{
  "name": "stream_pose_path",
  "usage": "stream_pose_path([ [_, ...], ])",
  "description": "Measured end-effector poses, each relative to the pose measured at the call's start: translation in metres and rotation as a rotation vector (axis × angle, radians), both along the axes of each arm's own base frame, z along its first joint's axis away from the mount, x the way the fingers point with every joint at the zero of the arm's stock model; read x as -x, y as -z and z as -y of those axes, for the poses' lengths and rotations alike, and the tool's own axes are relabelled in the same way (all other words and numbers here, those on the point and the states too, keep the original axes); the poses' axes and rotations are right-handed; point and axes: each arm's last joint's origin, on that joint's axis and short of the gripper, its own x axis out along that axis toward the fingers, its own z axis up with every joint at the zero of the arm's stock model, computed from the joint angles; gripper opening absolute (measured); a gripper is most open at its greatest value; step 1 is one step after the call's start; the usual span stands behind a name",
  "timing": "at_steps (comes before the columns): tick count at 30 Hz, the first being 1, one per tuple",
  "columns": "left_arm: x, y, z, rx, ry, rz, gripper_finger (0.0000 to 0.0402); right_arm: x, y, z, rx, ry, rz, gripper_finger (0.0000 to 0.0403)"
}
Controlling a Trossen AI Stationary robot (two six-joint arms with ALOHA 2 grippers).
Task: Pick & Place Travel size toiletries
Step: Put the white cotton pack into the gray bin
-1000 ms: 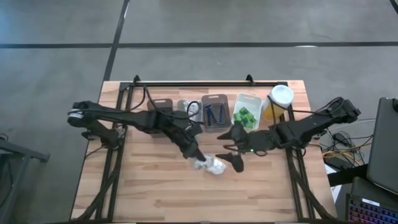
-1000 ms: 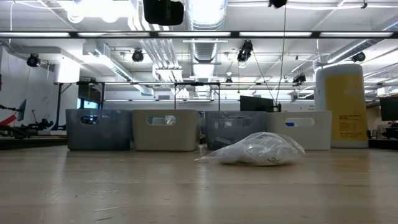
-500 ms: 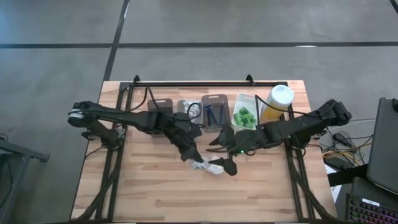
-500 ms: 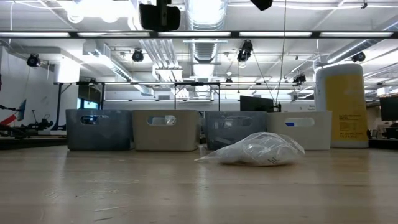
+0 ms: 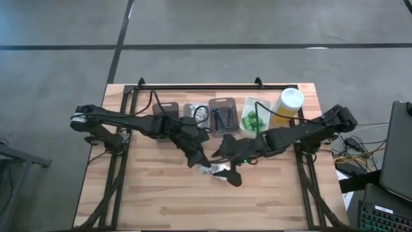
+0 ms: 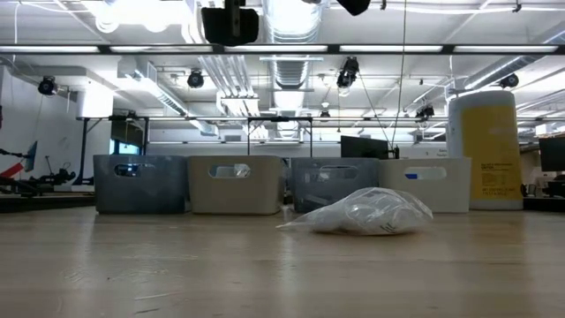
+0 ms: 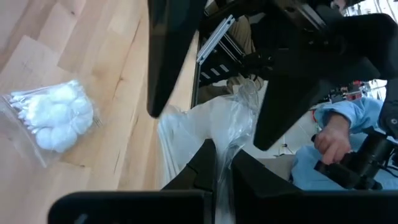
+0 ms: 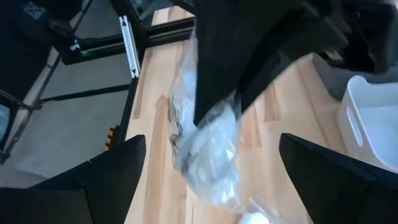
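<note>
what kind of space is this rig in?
Probably a robotics lab or workshop: exposed ceiling ducts and strip lights, a wooden workbench on a concrete floor, and a laptop with loose cables beside it.

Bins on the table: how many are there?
4, in a row along the table's far edge: a dark grey bin, a beige-grey bin, a grey bin and a white bin beside the yellow bottle.
</note>
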Motion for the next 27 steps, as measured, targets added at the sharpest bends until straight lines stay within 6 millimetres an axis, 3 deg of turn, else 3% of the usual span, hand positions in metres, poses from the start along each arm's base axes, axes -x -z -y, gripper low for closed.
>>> stream_pose_path([
  [5, 0.001, 0.001, 0.003, -0.011, 0.016, -0.006, 0.0019, -0.003, -0.005, -0.001, 0.003, -0.024, 0.008, 0.0354],
  [11, 0.003, 0.002, 0.008, -0.034, 0.045, 0.001, 0.0019, -0.005, -0.001, 0.001, 0.008, -0.020, -0.017, 0.0302],
  [22, 0.003, 0.002, 0.009, -0.052, 0.019, 0.000, 0.0022, -0.013, 0.010, 0.001, 0.008, -0.012, -0.047, 0.0159],
  [27, 0.002, 0.002, 0.010, -0.037, -0.028, -0.020, 0.0064, -0.012, 0.011, 0.001, 0.012, -0.012, -0.059, 0.0068],
])
